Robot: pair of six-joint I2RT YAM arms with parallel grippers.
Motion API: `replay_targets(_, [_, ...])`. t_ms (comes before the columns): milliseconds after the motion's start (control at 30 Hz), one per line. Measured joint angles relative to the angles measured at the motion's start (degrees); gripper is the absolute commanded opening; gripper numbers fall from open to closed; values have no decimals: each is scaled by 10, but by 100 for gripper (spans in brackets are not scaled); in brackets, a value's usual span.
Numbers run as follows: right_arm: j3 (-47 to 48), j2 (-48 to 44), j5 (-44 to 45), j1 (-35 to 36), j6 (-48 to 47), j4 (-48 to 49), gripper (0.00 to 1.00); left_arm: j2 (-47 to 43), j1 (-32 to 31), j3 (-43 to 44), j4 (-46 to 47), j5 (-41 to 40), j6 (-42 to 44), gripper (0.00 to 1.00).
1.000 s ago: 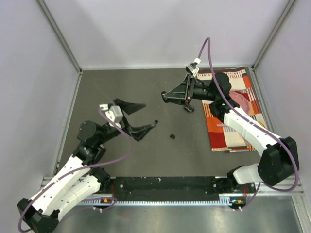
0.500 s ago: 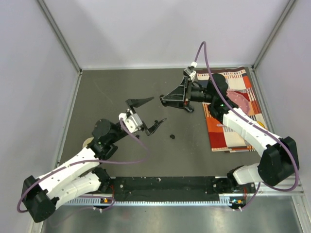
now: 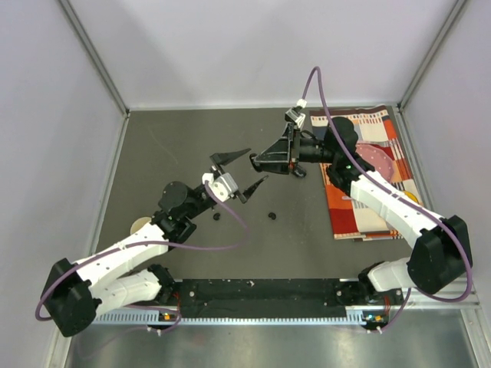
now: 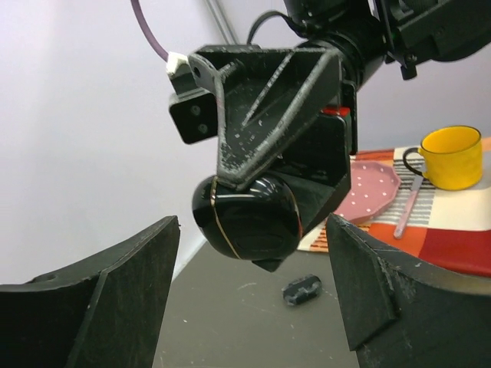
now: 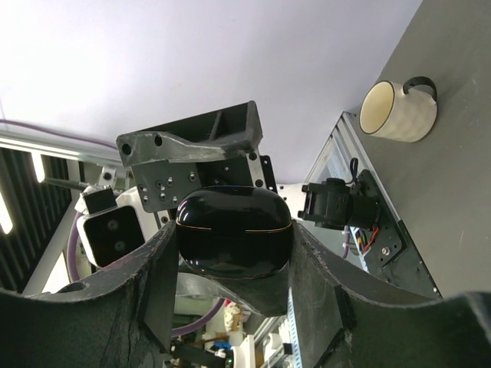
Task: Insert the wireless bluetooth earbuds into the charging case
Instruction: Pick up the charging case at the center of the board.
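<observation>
My right gripper [image 5: 234, 257] is clamped on the charging case [image 5: 234, 228]. It holds the case up off the table [image 3: 176, 138], out past the left edge of the striped cloth [image 3: 360, 207]. The case sits crosswise in the grip. Its long axis runs across the line between the fingers, its shorter side held between them, and the thin gold seam runs from one finger to the other. From my left wrist the case pokes out below the tip of the right finger, glossy side toward me, long axis close to level.

My left gripper [image 3: 256, 165] has its jaws apart, one finger on each side of the case, and I see neither of them touching it. It points toward the cloth. The right gripper points away from the cloth, so the two meet nose to nose.

Two earbuds lie on the table left of the cloth, nearer my bases than the case, and neither gripper is touching them.

A second ago my left gripper hung much farther from the cloth, well short of the case. That arm has since stretched out and brought the fingers right up around it. The right gripper has only tilted a touch, keeping the same hold on the case. The earbuds haven't budged.
</observation>
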Motion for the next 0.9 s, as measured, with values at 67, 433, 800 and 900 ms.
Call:
replay_targets(67, [0, 0, 0, 0, 1, 0, 22, 0, -1, 1, 11, -5, 0, 79])
replay_targets(433, [0, 0, -1, 0, 17, 28, 23, 5, -6, 3, 33, -13, -4, 68])
replay_targets(800, [0, 1, -4, 3, 34, 49, 23, 20, -16, 3, 68, -31, -7, 68])
replay_targets(900, [0, 2, -5, 3, 38, 56, 23, 22, -17, 3, 76, -35, -7, 57])
